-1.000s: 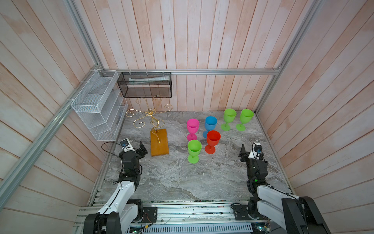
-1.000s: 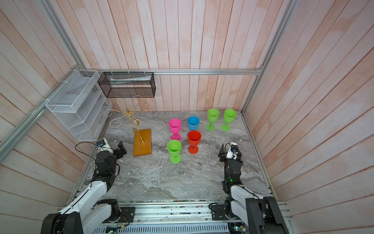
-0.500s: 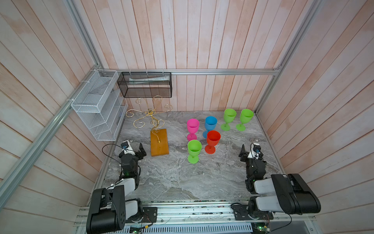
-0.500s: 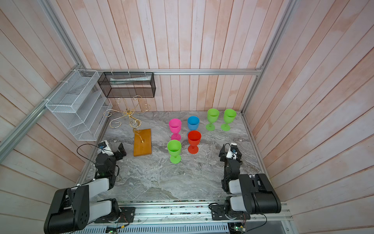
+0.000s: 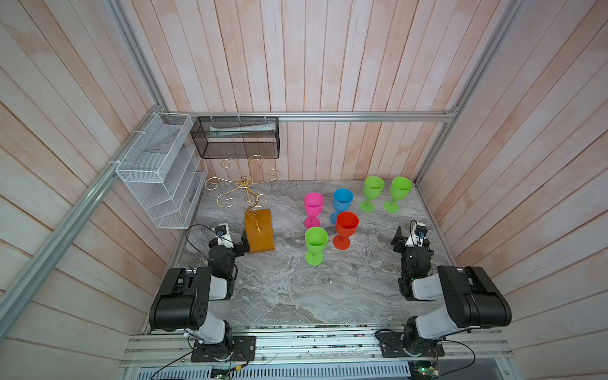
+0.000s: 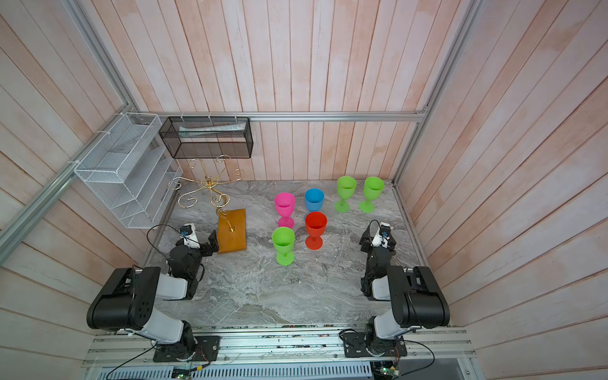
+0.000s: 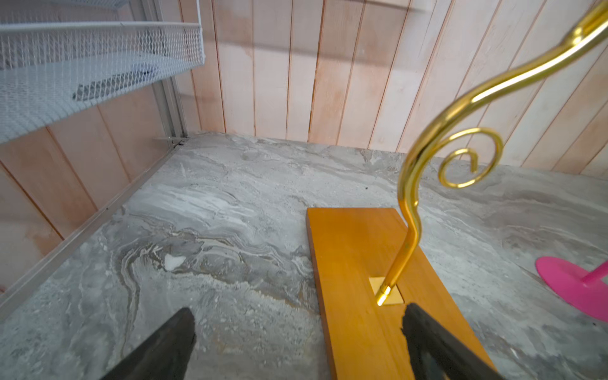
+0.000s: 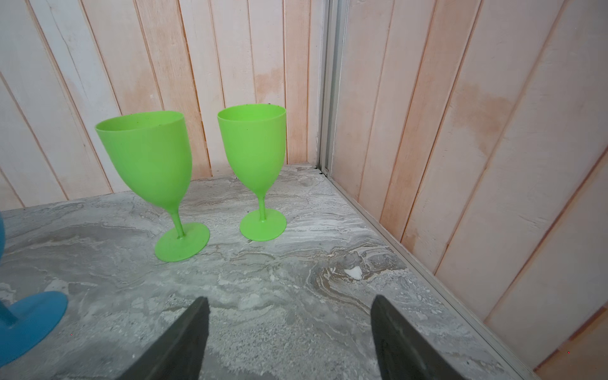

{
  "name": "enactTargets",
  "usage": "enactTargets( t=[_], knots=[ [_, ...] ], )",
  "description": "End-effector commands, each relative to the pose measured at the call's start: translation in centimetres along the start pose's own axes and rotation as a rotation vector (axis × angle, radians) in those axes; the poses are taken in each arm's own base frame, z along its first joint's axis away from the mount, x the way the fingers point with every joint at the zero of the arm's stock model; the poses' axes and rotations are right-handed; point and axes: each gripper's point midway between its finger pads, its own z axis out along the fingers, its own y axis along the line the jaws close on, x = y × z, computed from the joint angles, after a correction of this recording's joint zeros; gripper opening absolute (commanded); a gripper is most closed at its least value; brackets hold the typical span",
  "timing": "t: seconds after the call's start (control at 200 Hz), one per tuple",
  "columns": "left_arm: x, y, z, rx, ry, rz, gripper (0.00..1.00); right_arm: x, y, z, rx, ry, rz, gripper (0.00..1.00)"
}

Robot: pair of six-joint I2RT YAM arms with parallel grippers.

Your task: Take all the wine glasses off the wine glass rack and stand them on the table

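Left wrist view puts the left gripper (image 7: pixel 297 311) right at the wine glass rack (image 7: pixel 408 204). Its jaws are spread wide and empty, with one finger (image 7: pixel 427 339) at the near end of the amber wooden base (image 7: pixel 355 263); I cannot tell whether it touches. That is my first worry: a careless swing from there could shove the base or catch the gold stem, and so top-heavy a wire stand looks easy to topple. In both top views every scroll arm is bare, with no wine glass hanging anywhere. All six stand upright on the marble table (image 5: pixel 296 289): the pink glass (image 5: pixel 313 204), blue glass (image 5: pixel 342 199), red glass (image 5: pixel 347 223) and near green glass (image 5: pixel 316 240) bunched mid-table, and a green pair (image 8: pixel 253 144) by the far right corner. A fresh reach at the rack would likely only hook wire. The right gripper (image 8: pixel 290 299) is likewise spread and empty, facing that pair; a push forward could bowl them over.
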Motion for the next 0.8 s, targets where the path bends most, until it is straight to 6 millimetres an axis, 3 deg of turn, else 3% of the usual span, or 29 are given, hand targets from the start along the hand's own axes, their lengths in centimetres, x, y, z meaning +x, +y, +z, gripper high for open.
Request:
enactTargets(
  t=[0.0,0.05,0.07,0.09,0.795],
  knots=[
    [-1.37,0.18,0.56,-0.023,-0.033,0.034,1.0,1.62,0.15,0.52,-0.011,0.081,0.007,0.78],
    [-1.57,0.13,0.52,-0.021,-0.049,0.033,1.0,1.68,0.13,0.53,-0.011,0.083,0.008,0.81],
    [-1.47,0.17,0.56,-0.022,-0.042,0.034,1.0,1.64,0.11,0.54,-0.01,0.082,0.008,0.95],
    [-1.46,0.15,0.59,-0.022,-0.035,0.033,1.0,1.7,0.12,0.52,-0.01,0.084,0.006,0.98],
    [-1.44,0.12,0.49,-0.023,-0.034,0.035,1.0,1.77,0.43,0.64,-0.023,0.091,-0.003,0.98]
  ],
)
